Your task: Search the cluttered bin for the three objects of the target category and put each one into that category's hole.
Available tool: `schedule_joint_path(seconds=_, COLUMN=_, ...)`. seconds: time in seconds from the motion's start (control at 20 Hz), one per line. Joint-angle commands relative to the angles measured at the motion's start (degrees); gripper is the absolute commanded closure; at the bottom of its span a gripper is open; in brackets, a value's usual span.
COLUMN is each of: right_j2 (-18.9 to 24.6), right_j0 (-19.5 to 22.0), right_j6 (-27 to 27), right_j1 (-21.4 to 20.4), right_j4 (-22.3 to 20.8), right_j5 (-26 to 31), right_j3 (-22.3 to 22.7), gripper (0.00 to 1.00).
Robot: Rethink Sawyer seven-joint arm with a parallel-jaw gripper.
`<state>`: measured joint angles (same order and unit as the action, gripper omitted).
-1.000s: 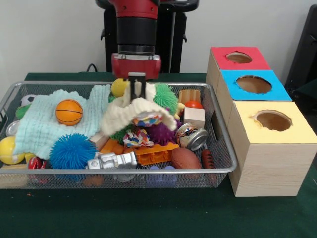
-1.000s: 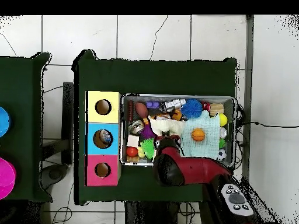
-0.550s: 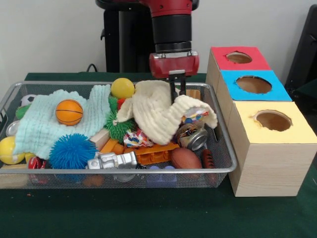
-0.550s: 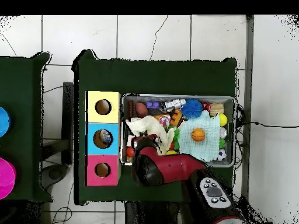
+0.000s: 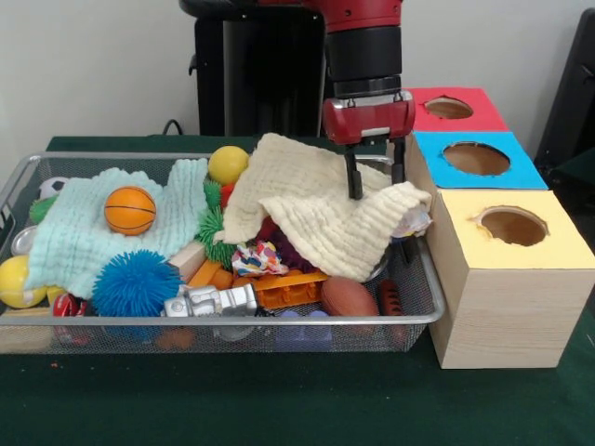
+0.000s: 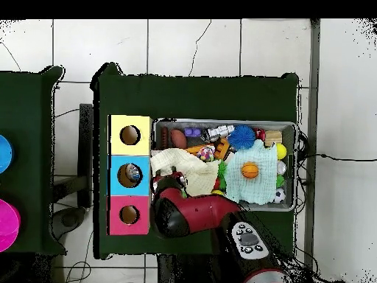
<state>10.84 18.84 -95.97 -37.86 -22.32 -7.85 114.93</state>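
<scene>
The claw (image 5: 375,178) hangs from a red and black arm (image 5: 364,56), its two dark fingers (image 5: 352,181) pointing down at a slant and open over a cream knitted cloth (image 5: 316,212). In the overhead view the claw's fingertips show past the arm. The cloth drapes across the bin's clutter, its corner reaching over the rim of the wire bin (image 5: 232,321) on the side of the boxes.

Just beside the claw stands a row of three wooden boxes, one hole in each top: red (image 5: 448,110), blue (image 5: 474,159) and yellow (image 5: 511,229). The blue one is the closest. From above, something lies inside the blue box's hole; the other two holes look dark.

On the claw's far side from the boxes, inside the bin: one mint-green cloth (image 5: 102,229) with one small orange basketball (image 5: 129,210) resting on it, one blue spiky ball (image 5: 136,282), one green spiky ball (image 5: 221,243), two yellow balls (image 5: 229,164) and (image 5: 12,281), one silver toy robot (image 5: 212,300), one brown toy football (image 5: 350,296) and one orange plastic piece (image 5: 288,287).

No writing or brand mark is legible.
</scene>
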Motion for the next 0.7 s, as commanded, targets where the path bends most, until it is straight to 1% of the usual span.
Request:
schedule_joint_path(seconds=0.05, right_j2=-1.49, right_j0=-1.51, right_j6=-12.75, right_j1=-0.13, right_j4=4.39, right_j5=-2.42, right_j3=0.57, gripper=0.00)
schedule_joint_path(seconds=0.15, right_j2=-2.25, right_j0=-1.92, right_j6=-12.27, right_j1=-3.04, right_j4=5.01, right_j5=-0.31, right_j3=1.22, gripper=0.00)
schedule_joint_path(seconds=0.2, right_j2=-3.22, right_j0=-2.88, right_j6=-11.28, right_j1=-6.40, right_j4=5.52, right_j5=2.74, right_j3=1.37, gripper=0.00)
schedule_joint_path(seconds=0.3, right_j2=-3.51, right_j0=-3.62, right_j6=-9.67, right_j1=-11.24, right_j4=6.60, right_j5=8.23, right_j3=1.66, gripper=0.00)
schedule_joint_path(seconds=0.35, right_j2=-3.69, right_j0=-3.89, right_j6=-8.98, right_j1=-12.71, right_j4=7.01, right_j5=9.95, right_j3=1.56, gripper=0.00)
schedule_joint_path(seconds=0.4, right_j2=-4.04, right_j0=-4.45, right_j6=-7.99, right_j1=-14.91, right_j4=7.74, right_j5=13.21, right_j3=1.09, gripper=0.00)
schedule_joint_path(seconds=0.55, right_j2=-2.84, right_j0=-3.76, right_j6=-6.45, right_j1=-17.90, right_j4=8.63, right_j5=17.81, right_j3=0.74, gripper=0.00)
schedule_joint_path(seconds=0.65, right_j2=-2.08, right_j0=-3.13, right_j6=-5.53, right_j1=-19.05, right_j4=8.62, right_j5=19.62, right_j3=0.58, gripper=0.00)
schedule_joint_path(seconds=0.7, right_j2=-2.38, right_j0=-3.30, right_j6=-5.14, right_j1=-19.52, right_j4=8.63, right_j5=20.72, right_j3=0.07, gripper=0.00)
